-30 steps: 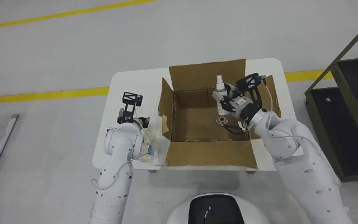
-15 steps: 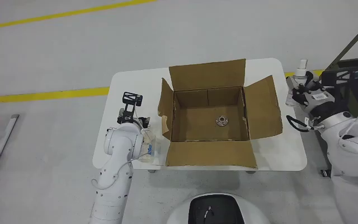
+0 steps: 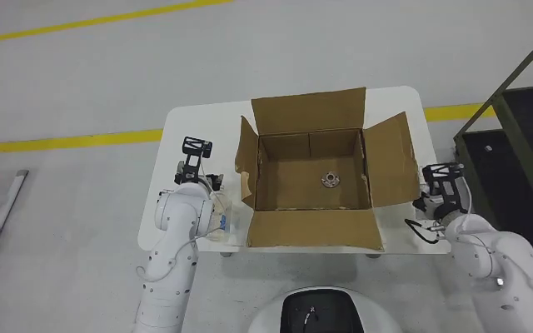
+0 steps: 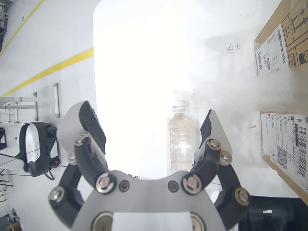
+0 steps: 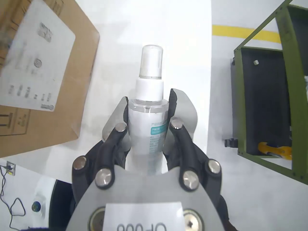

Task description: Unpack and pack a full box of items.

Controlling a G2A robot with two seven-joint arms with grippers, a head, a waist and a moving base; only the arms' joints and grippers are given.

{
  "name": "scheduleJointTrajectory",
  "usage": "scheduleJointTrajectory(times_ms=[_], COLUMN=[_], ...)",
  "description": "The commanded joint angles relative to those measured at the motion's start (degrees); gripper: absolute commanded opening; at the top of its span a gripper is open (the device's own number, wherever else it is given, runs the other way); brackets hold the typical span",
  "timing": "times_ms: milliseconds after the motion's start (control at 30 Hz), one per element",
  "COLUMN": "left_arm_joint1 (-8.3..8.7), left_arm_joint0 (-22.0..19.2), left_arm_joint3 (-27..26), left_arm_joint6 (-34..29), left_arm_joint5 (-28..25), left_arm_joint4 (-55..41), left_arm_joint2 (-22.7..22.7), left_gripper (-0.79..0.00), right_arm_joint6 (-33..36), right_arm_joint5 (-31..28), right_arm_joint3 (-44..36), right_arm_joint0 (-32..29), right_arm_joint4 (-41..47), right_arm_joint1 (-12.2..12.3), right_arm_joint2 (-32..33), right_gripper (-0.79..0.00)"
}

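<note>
Overhead camera looks down on the table (image 3: 200, 125); close wrist cameras share the box (image 3: 291, 191).

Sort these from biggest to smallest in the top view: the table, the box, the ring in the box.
1. Table
2. Box, on the table
3. Ring, tiny, on the box floor

We are looking at a brown cardboard box (image 3: 308, 110) sitting open in the middle of the table, its four flaps splaying outward. A small round metal part (image 3: 331, 179) is lying on its floor, slightly toward 3 o'clock from centre. A clear spray bottle (image 5: 149, 121) with a white collar and see-through cap is being gripped by the right gripper (image 5: 149, 98) at the box's 4 o'clock. A clear plastic bottle (image 4: 181, 140) is resting on the table at the box's 8 o'clock.
</note>
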Motion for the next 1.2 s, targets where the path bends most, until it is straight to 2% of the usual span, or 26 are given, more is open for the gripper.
scheduleJointTrajectory(times_ms=[0,300,367,467,500,633,667,733,867,900,933,1000,1067,1133,1167], left_arm_joint1=[0.00,0.00,0.00,0.00,0.00,0.00,0.00,0.00,0.00,0.00,0.00,0.00,0.00,0.00,0.00], left_arm_joint0=[0.0,0.0,0.0,0.0,0.0,0.0,0.0,0.0,0.0,0.0,0.0,0.0,0.0,0.0,0.0], left_arm_joint3=[0.0,0.0,0.0,0.0,0.0,0.0,0.0,0.0,0.0,0.0,0.0,0.0,0.0,0.0,0.0], left_arm_joint6=[0.0,0.0,0.0,0.0,0.0,0.0,0.0,0.0,0.0,0.0,0.0,0.0,0.0,0.0,0.0], left_arm_joint5=[0.0,0.0,0.0,0.0,0.0,0.0,0.0,0.0,0.0,0.0,0.0,0.0,0.0,0.0,0.0], left_arm_joint4=[0.0,0.0,0.0,0.0,0.0,0.0,0.0,0.0,0.0,0.0,0.0,0.0,0.0,0.0,0.0], left_arm_joint2=[0.0,0.0,0.0,0.0,0.0,0.0,0.0,0.0,0.0,0.0,0.0,0.0,0.0,0.0,0.0], left_gripper=[0.000,0.000,0.000,0.000,0.000,0.000,0.000,0.000,0.000,0.000,0.000,0.000,0.000,0.000,0.000], right_arm_joint6=[0.8,1.7,1.8,2.0,2.0,2.2,2.1,1.9,0.6,-0.5,-1.0,-3.9,-6.6,-8.6,-9.6], right_arm_joint5=[-0.5,-1.4,-1.4,-1.4,-1.3,-1.6,-1.6,-1.6,-0.2,0.5,0.7,1.1,0.2,-0.8,-1.5], right_arm_joint3=[1.4,6.1,6.8,7.3,7.4,7.4,7.2,7.0,4.4,2.6,1.1,-3.3,-7.5,-11.2,-13.3], right_arm_joint0=[0.6,2.3,2.6,2.9,3.0,3.2,3.2,3.1,2.7,2.5,2.1,1.8,1.6,1.8,2.2], right_arm_joint4=[-0.7,-2.6,-2.9,-3.3,-3.3,-3.5,-3.4,-3.1,-0.6,1.2,2.3,4.3,4.6,5.6,6.0], right_arm_joint1=[0.1,0.3,0.3,0.4,0.4,0.6,0.6,0.7,0.8,0.8,0.9,1.1,1.3,1.4,1.5], right_arm_joint2=[-1.1,-3.4,-3.7,-3.9,-4.0,-3.8,-3.7,-3.5,-1.2,0.2,1.6,4.8,7.4,8.5,8.6], right_gripper=[-0.785,-0.785,-0.557,-0.502,-0.428,-0.394,-0.231,-0.163,-0.132,-0.191,-0.212,-0.354,-0.413,-0.529,-0.785])
